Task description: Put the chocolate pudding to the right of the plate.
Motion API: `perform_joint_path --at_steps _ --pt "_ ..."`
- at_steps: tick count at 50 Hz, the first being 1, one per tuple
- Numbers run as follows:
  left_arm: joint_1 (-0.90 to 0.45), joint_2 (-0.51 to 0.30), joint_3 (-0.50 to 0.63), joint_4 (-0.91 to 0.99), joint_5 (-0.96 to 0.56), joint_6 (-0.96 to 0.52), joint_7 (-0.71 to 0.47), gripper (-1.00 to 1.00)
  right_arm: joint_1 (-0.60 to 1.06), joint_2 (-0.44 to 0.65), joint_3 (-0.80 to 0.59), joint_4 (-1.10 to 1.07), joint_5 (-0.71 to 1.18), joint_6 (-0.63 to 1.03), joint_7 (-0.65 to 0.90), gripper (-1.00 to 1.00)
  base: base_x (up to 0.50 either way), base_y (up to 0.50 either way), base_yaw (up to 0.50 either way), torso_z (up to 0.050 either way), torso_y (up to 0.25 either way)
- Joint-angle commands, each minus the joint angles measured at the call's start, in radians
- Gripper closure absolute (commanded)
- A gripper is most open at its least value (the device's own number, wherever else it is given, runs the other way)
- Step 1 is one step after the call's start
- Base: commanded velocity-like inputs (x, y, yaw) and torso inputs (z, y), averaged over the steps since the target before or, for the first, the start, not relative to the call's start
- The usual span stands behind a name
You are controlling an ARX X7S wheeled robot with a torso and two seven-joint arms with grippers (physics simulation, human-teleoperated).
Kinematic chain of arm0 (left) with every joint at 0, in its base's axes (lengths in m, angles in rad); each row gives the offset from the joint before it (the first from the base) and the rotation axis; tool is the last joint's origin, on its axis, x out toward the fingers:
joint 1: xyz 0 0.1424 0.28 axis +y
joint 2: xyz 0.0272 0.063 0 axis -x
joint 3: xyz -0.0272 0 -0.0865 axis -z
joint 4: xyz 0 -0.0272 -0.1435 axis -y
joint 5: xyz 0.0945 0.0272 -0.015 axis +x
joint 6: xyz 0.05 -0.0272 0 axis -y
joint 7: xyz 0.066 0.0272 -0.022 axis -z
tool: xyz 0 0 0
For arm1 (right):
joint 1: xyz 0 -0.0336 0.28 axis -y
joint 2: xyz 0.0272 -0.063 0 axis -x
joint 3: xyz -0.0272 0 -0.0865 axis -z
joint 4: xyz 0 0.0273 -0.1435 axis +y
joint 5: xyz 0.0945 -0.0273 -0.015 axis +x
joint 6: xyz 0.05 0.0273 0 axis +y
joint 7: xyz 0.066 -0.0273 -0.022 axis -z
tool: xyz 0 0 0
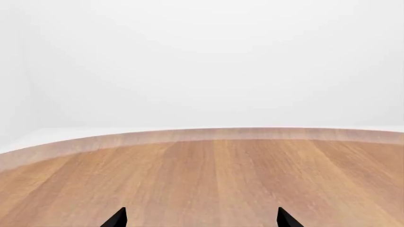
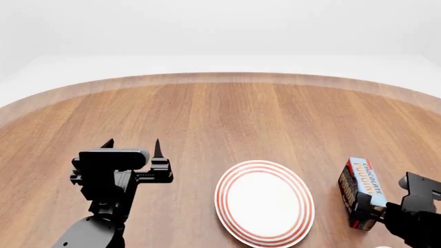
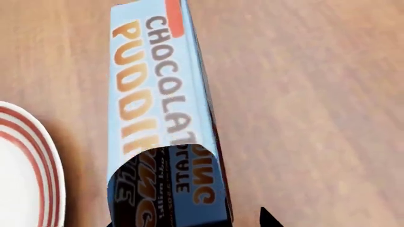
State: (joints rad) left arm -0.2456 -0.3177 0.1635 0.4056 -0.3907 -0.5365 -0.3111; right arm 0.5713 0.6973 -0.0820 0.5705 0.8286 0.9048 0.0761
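The chocolate pudding (image 2: 361,189) is a carton with a light blue top and dark sides, on the wooden table just right of the plate (image 2: 264,202), a small gap between them. In the right wrist view the pudding (image 3: 158,109) fills the middle and the plate's red-ringed rim (image 3: 38,161) shows at the edge. My right gripper (image 3: 189,221) straddles the carton's near end with its jaws wide; one fingertip (image 3: 268,217) stands clear of the carton's side. My left gripper (image 2: 132,144) is open and empty over bare wood left of the plate, as the left wrist view (image 1: 202,220) also shows.
The round wooden table (image 2: 220,113) stretches beyond the objects to its curved far edge (image 1: 208,135). White floor and walls lie past it. My left arm (image 2: 103,206) rises at the lower left.
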Motion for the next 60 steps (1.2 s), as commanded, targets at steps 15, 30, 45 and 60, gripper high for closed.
perform_joint_path --at_steps 15,30,45,60 --pt "-0.002 -0.003 0.017 -0.012 0.001 0.007 -0.005 -1.0 -0.09 0.095 0.234 -0.398 0.228 0.102 0.123 -1.0 0.0 0.0 0.0 0.0 0.0" --pt "-0.008 -0.005 0.018 -0.01 -0.007 0.005 -0.009 -1.0 -0.125 0.109 0.302 -0.507 0.29 0.102 0.138 -1.0 0.0 0.0 0.0 0.0 0.0" --pt "-0.028 -0.008 0.026 0.022 -0.017 -0.025 -0.024 -1.0 -0.255 0.084 0.386 -0.945 0.272 0.019 0.308 -1.0 0.0 0.0 0.0 0.0 0.0" --pt "-0.041 -0.015 0.027 0.058 -0.029 -0.047 -0.036 -1.0 -0.34 0.007 0.38 -1.285 0.222 -0.058 0.413 -1.0 0.0 0.0 0.0 0.0 0.0"
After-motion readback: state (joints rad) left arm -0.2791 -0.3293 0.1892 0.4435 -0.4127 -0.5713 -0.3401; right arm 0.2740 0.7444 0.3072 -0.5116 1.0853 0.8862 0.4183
